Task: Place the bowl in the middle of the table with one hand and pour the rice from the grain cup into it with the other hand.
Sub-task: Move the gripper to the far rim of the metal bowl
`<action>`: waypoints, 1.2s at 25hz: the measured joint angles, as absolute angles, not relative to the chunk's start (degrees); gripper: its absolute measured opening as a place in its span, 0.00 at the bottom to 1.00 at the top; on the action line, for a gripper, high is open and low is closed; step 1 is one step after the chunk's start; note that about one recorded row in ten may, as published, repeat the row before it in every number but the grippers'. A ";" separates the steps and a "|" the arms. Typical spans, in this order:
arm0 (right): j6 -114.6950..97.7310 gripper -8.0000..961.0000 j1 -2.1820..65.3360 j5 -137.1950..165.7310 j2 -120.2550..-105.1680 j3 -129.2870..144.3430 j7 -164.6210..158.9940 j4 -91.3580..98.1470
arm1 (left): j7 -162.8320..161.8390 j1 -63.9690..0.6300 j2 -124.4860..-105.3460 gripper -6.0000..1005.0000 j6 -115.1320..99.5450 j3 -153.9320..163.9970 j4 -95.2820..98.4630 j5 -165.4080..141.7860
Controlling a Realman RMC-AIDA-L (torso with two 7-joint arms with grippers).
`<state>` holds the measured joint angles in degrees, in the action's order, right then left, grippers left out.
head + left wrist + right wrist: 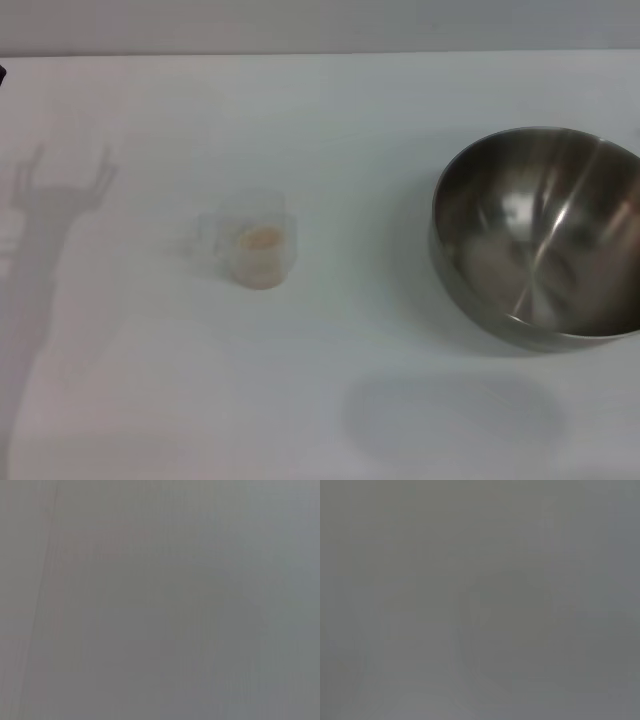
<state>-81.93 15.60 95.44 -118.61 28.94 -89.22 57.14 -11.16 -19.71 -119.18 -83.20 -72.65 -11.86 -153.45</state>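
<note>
The steel bowl [545, 235] stands upright and empty at the right side of the white table [330, 400], partly cut off by the picture's right edge. The clear grain cup [258, 250] stands upright left of the table's middle, with tan rice [263, 240] inside it and its handle tab pointing left. Only a black tip of the left gripper shows in the head view. A shadow of a two-fingered gripper [60, 200] lies on the table at the far left. Both wrist views show only plain grey surface.
The table's far edge [320, 53] runs along the top, with a grey wall behind. A faint round shadow [450, 415] lies on the table in front of the bowl.
</note>
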 joint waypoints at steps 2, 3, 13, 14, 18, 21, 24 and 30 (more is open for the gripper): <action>-81.93 0.80 16.64 100.78 -118.58 29.06 -91.89 60.06 | -11.20 -19.68 -119.18 0.84 -83.28 -72.64 -11.86 -153.46; -82.10 0.80 17.87 105.69 -118.61 29.18 -93.56 62.45 | -11.21 -19.66 -119.18 0.84 -83.31 -72.63 -11.86 -153.45; -81.14 0.80 23.60 120.49 -118.75 35.15 -94.46 69.70 | -11.25 -19.35 -119.18 0.84 -83.49 -72.67 -11.87 -153.45; -81.14 0.80 23.60 120.49 -118.75 35.15 -94.46 69.70 | -11.25 -19.35 -119.18 0.84 -83.49 -72.67 -11.87 -153.45; -80.63 0.80 26.76 125.94 -118.51 39.07 -93.45 71.71 | -11.25 -19.15 -119.18 0.84 -83.90 -72.86 -12.23 -153.41; -80.43 0.80 27.89 127.66 -118.28 40.82 -93.00 72.00 | -11.25 -18.90 -119.18 0.84 -83.93 -72.87 -12.74 -153.38; -80.77 0.80 29.58 130.48 -117.75 43.22 -92.73 72.05 | -11.25 -18.46 -119.18 0.84 -83.96 -72.87 -13.39 -153.33; -82.28 0.80 33.13 137.91 -116.97 46.56 -93.11 71.72 | -11.25 -17.82 -119.18 0.84 -84.03 -72.95 -14.63 -153.19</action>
<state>-82.28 33.13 137.91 -116.97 46.56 -93.11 71.72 -11.25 -17.82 -119.18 -84.03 -72.95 -14.63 -153.19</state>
